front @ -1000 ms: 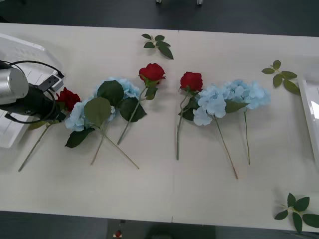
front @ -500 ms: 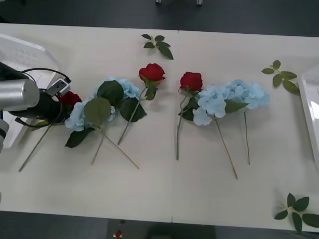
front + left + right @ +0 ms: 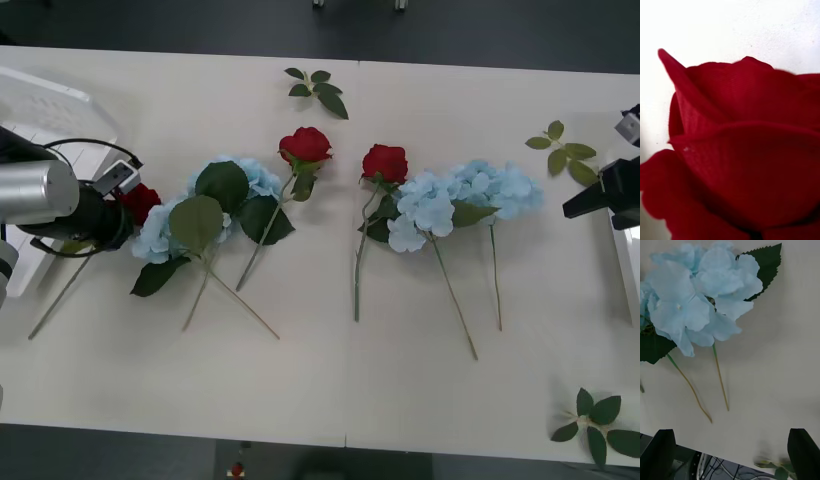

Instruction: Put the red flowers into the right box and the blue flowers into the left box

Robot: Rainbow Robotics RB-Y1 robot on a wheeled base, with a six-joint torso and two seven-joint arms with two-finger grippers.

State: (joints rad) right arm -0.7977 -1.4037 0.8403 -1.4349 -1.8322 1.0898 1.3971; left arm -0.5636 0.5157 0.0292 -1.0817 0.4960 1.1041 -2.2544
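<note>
Red flowers: leftmost rose (image 3: 138,200) sits right at the left claw (image 3: 118,212), bloom pressed up to its wrist camera; likely clamped on it, but I cannot tell. Its stem runs from the claw down toward the counter's (image 3: 330,380) near edge, just beside the left box (image 3: 45,110). Right claw (image 3: 730,450), fingers apart, hovers near the right-hand blue flowers (image 3: 470,195).

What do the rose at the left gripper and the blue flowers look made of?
Rose: seemingly fabric, matte; a fine weave shows on its petals. Blue flowers: likely thin cloth too, with soft, flat petals on stiff wiry stems. Left gripper is at the rose.
</note>
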